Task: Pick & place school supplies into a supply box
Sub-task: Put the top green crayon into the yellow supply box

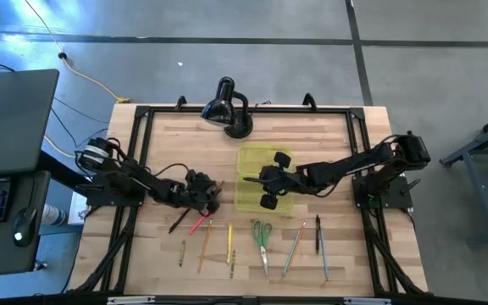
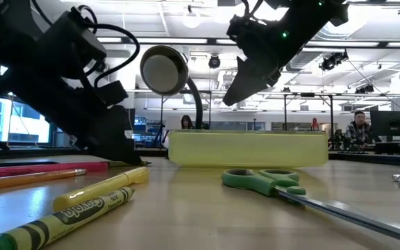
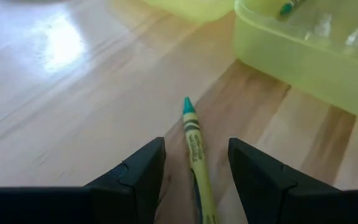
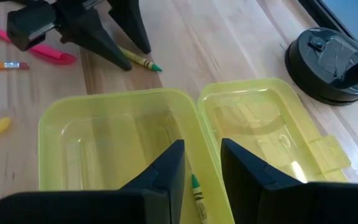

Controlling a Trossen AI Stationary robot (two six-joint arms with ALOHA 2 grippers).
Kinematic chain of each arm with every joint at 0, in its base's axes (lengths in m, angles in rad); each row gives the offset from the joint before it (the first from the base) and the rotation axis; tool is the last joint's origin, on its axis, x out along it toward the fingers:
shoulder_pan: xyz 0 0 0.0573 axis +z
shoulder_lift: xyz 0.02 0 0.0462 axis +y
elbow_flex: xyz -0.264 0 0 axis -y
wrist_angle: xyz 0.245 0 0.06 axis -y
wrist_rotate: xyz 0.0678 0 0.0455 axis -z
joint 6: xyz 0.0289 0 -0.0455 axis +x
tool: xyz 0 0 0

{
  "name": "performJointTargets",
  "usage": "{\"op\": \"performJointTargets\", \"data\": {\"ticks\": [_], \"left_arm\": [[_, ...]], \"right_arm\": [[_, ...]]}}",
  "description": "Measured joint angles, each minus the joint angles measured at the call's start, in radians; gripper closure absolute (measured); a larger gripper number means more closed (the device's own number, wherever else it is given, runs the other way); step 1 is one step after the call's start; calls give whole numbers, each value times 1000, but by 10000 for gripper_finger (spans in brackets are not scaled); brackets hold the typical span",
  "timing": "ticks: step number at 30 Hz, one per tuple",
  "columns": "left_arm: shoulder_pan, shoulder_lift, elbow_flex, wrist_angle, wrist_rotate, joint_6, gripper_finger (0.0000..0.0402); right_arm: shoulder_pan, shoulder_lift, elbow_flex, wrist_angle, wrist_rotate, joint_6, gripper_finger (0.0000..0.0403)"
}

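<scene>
Currently the left gripper (image 1: 213,196) sits low on the wooden table (image 1: 329,144), its arm reaching in from the 9 o'clock edge toward the centre. Its 2 dark fingers (image 3: 138,171) stand apart, 1 on each side of a green-tipped yellow crayon (image 3: 194,152) that lies flat on the wood between them, without closing on it.

The right gripper (image 1: 265,180) comes in from the 3 o'clock side, arm stretched across and tilted downward, and hangs over the translucent yellow-green plastic supply box (image 1: 259,161). Its fingers (image 4: 166,168) are slightly apart and hold nothing. Beneath them, inside the open tray of the box, lies 1 green-tipped crayon (image 4: 197,193). The hinged lid (image 4: 260,134) lies open flat beside the tray.

That box sits at the table's centre, with a black desk lamp (image 1: 227,106) at 12 o'clock from it. Toward 6 o'clock the remaining supplies lie in a loose row: green-handled scissors (image 1: 262,235), a yellow highlighter (image 1: 230,241), an orange pencil (image 1: 204,246), a pink-red marker (image 1: 198,224), and thin pens (image 1: 318,233) further toward 3 o'clock.
</scene>
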Motion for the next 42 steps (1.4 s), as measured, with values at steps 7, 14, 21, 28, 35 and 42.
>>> {"op": "performJointTargets", "data": {"ticks": [7,14,21,28,35,42], "left_arm": [[-24,65,2,10,-69,-78,186],[-98,128,1,16,-168,-175,207],[-164,219,-4,72,-310,-277,338],[-167,222,-11,202,-328,-176,363],[-171,187,10,386,-249,5,366],[-141,49,93,392,-231,311,366]], "right_arm": [[0,0,0,0,-1,-33,320],[0,0,0,0,-22,-68,320],[0,0,0,0,-32,-68,320],[2,0,0,0,-67,-68,320],[29,-23,0,-7,-39,-21,320],[80,-130,0,-16,-2,-23,320]]}}
